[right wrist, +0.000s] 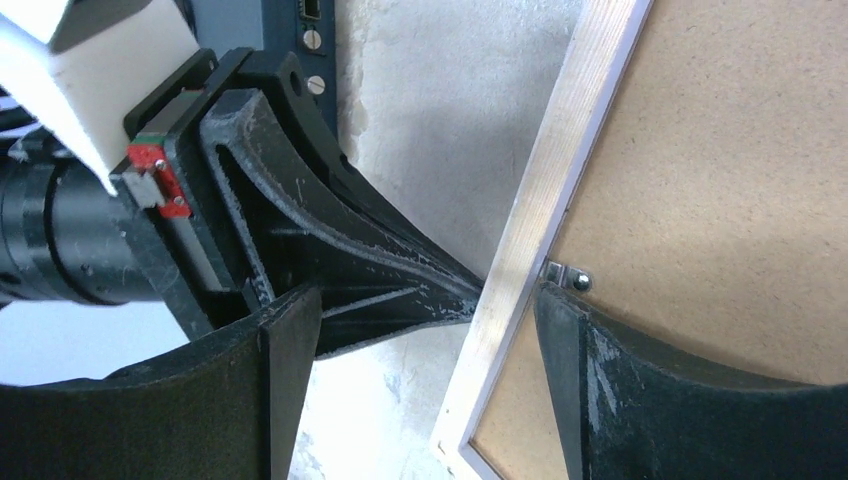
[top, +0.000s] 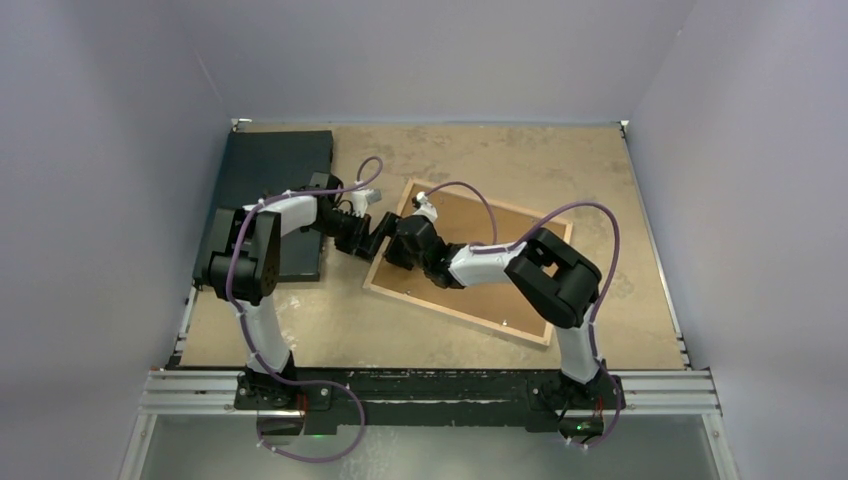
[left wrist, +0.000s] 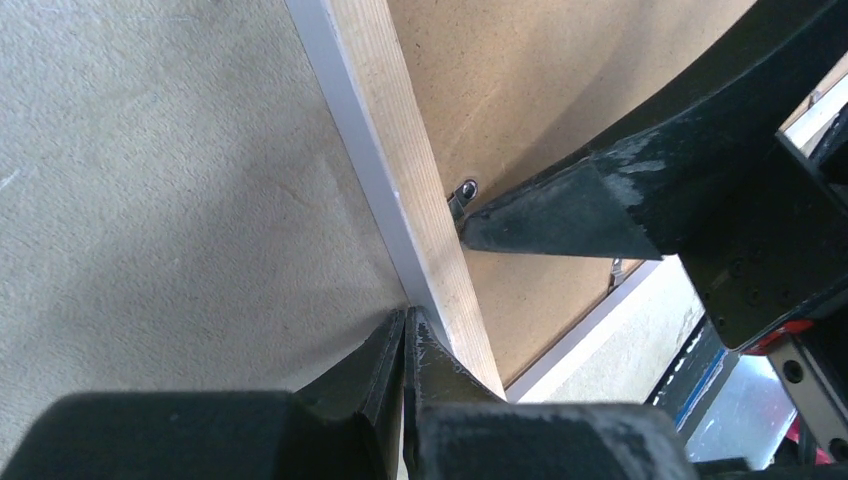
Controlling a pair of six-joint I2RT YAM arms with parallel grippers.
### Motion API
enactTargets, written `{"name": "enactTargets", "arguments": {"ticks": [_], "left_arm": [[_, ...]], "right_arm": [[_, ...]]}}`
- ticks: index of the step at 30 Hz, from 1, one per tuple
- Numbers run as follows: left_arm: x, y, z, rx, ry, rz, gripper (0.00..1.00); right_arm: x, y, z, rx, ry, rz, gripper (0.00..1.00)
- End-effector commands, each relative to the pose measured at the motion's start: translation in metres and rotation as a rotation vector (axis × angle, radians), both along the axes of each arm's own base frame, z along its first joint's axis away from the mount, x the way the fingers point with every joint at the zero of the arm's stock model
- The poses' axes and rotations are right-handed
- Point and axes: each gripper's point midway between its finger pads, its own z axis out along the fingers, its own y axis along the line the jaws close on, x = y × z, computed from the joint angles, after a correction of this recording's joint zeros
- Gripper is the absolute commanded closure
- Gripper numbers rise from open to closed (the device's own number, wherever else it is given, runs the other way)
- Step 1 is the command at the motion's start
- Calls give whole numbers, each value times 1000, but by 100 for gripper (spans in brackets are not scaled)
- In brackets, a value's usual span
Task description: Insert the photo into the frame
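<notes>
Overhead, the frame (top: 500,329) lies back-up on the counter (top: 520,155), turned askew just toward 3 o'clock of centre, with the brown backing panel (top: 490,290) set inside its rails. A black board (top: 270,165) lies flat toward 10 o'clock. Both arms reach to the frame's 9 o'clock rail: the left pincer (top: 375,240) arrives from 9 o'clock and the right pincer (top: 392,252) from 3 o'clock, across the panel. Their tips are too small in this view to tell how the jaws stand.

Left wrist view: the left pincer (left wrist: 405,325), at 6 o'clock, has its fingers pressed together with nothing between them. Their tips touch the pale outer edge of the frame (left wrist: 400,150), whose wooden rail runs from 12 o'clock down toward 6 o'clock. From 3 o'clock, one finger (left wrist: 560,215) of the right pincer touches a small metal tab (left wrist: 465,190) on the rail's inner side, over the backing panel (left wrist: 520,80).

Right wrist view: the right pincer (right wrist: 425,300) stands with its fingers well apart, straddling the rail of the frame (right wrist: 545,190). One finger (right wrist: 290,380) is over the bare counter (right wrist: 420,120); the other (right wrist: 580,350) is over the backing panel (right wrist: 720,180), just beside the metal tab (right wrist: 565,277). The left pincer (right wrist: 460,290) comes in from 9 o'clock, its joined tips against the rail's outer face.
</notes>
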Motion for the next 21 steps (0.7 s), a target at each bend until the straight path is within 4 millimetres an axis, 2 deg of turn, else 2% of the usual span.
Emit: {"name": "enactTargets", "arguments": {"ticks": [1, 3, 4, 5, 7, 9, 11, 14, 17, 19, 20, 21], "left_arm": [[8, -8, 34, -70, -69, -34, 100], [11, -5, 38, -69, -81, -32, 100], [12, -5, 41, -69, -86, -31, 100], [14, -4, 42, -70, -88, -30, 100], [16, -3, 43, -66, -96, -30, 100], [16, -1, 42, -54, -107, -35, 100], [18, 2, 39, -31, -131, -44, 100], [20, 10, 31, 25, -163, -57, 100], [18, 14, 26, 51, -175, -68, 100], [18, 15, 23, 69, -187, -75, 100], [17, 15, 22, 72, -187, -78, 100], [16, 14, 23, 69, -185, -80, 100]], "right_arm": [[4, -9, 56, 41, -146, 41, 18], [5, -25, 74, 30, -182, 38, 14], [8, -38, 92, 41, -207, 24, 12], [8, -47, 94, 33, -211, 23, 11], [14, -81, 115, 40, -230, -22, 8], [17, -118, 116, -9, -203, -87, 5], [20, -165, 105, -118, -133, -195, 1], [18, -253, 89, -283, -43, -406, 1], [12, -324, 93, -322, -38, -575, 1], [8, -346, 98, -286, -67, -607, 1], [8, -347, 99, -262, -74, -595, 1], [10, -339, 100, -228, -88, -558, 1]]}}
